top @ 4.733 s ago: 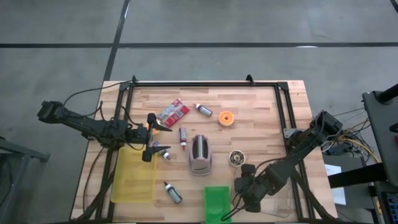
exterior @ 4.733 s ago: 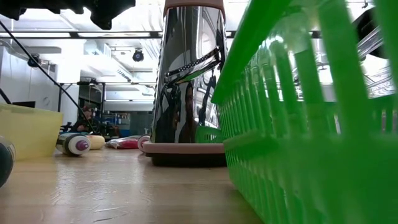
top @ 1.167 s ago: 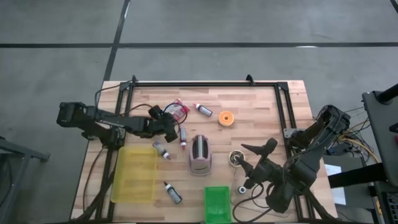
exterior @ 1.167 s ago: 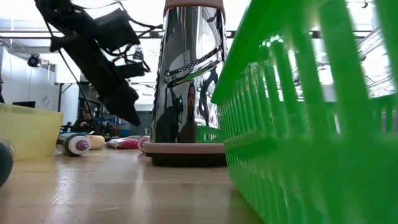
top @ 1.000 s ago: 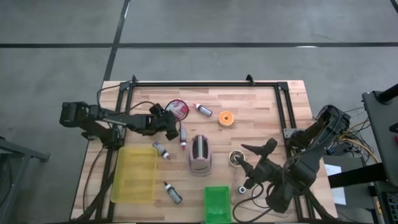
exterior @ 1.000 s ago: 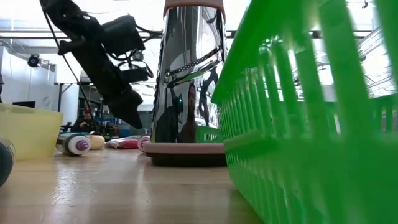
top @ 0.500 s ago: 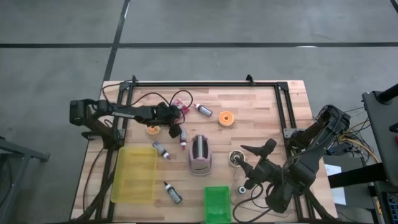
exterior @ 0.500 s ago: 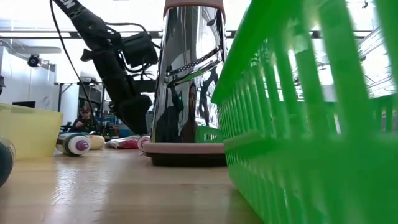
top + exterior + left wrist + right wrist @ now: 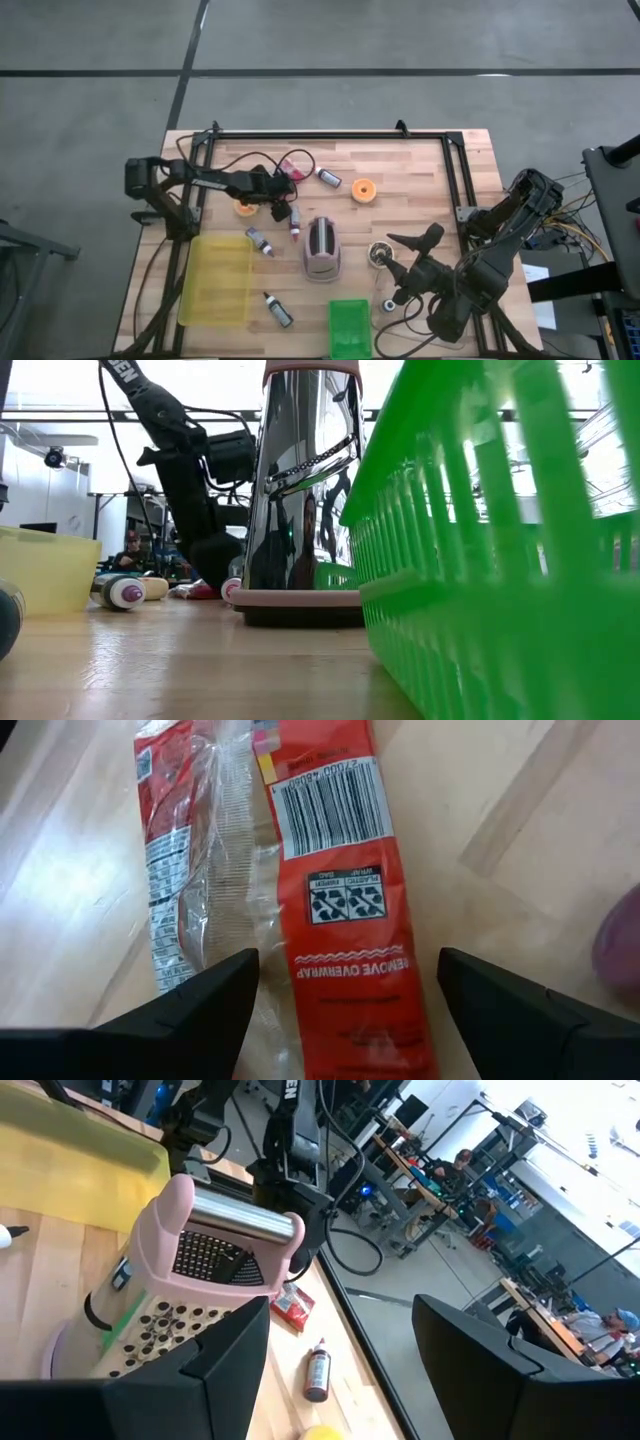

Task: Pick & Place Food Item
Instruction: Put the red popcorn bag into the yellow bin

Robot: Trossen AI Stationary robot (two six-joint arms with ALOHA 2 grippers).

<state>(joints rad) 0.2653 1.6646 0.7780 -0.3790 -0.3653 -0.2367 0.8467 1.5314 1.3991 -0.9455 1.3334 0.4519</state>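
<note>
The food packet (image 9: 340,870) is bright red with clear film, a white barcode panel and white print. The grater (image 9: 322,250) is pale pink over shiny perforated steel. A translucent yellow bin (image 9: 215,282) sits left, a vivid green slatted basket (image 9: 349,328) near. An orange ring (image 9: 364,190) lies on the light striped wood table (image 9: 420,190).

Table layout, seen from above

A grater (image 9: 322,249) stands mid-table, a basket (image 9: 349,328) at the near edge before it and a bin (image 9: 216,280) to its left. Behind the grater lie a packet (image 9: 296,166) and a bottle (image 9: 328,178), with the left gripper (image 9: 279,196) over the packet. The right gripper (image 9: 397,264) waits right of the grater.
</note>
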